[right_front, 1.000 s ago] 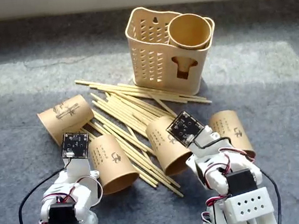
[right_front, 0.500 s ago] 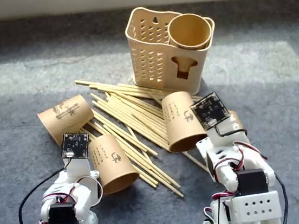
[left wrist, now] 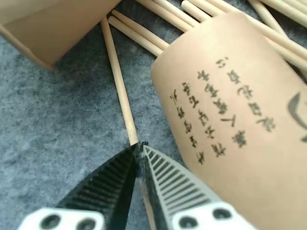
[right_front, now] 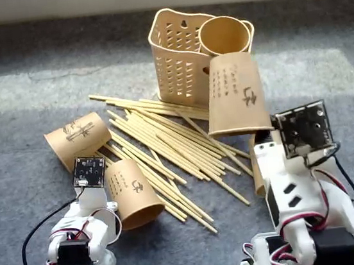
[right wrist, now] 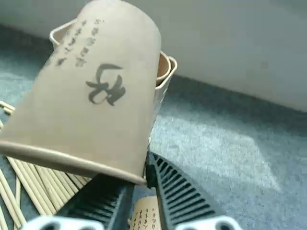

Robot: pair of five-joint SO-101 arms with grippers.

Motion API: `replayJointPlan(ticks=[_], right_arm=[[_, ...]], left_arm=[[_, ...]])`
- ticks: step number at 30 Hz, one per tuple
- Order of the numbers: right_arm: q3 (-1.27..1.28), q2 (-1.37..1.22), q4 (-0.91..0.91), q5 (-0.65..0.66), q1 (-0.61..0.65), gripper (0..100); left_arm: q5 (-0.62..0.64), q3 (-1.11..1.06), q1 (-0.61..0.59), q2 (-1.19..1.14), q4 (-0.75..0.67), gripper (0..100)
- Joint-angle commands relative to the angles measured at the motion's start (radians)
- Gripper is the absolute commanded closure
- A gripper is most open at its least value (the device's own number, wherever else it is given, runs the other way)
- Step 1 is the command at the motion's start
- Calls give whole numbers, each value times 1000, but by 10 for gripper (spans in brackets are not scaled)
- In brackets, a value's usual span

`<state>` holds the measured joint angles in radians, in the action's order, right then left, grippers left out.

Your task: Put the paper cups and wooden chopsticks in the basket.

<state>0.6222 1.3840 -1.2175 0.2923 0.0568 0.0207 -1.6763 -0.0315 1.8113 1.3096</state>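
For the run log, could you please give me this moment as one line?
right gripper: shut on paper cup, mouth-down near basket | left gripper: shut, beside lying cup | chopsticks: loose, outside basket

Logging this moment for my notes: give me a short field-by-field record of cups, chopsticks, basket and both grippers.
Right gripper: shut on held cup rim, up beside the basket
Left gripper: shut, tips at one chopstick, beside lying cup
Basket: upright, nested cup inside
Chopsticks: spread on carpet
Far cup: lying by the chopsticks
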Motion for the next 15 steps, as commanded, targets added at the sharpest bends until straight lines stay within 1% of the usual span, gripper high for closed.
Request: replayJointPlan(ticks=[1, 4, 7, 11, 15], right_arm=[[-127, -19, 33, -58, -5, 992], [-189, -70, 70, -107, -5, 992], [-252, -151, 94, -126, -5, 992], [-361, -255, 163, -215, -5, 992], [-450, -312, 222, -262, -5, 992]], left_arm=[[-8, -19, -2, 10, 5, 994], [-8, -19, -2, 10, 5, 994], [-8, -19, -2, 10, 5, 994], [-8, -19, -2, 10, 5, 994], [-8, -19, -2, 10, 5, 994]])
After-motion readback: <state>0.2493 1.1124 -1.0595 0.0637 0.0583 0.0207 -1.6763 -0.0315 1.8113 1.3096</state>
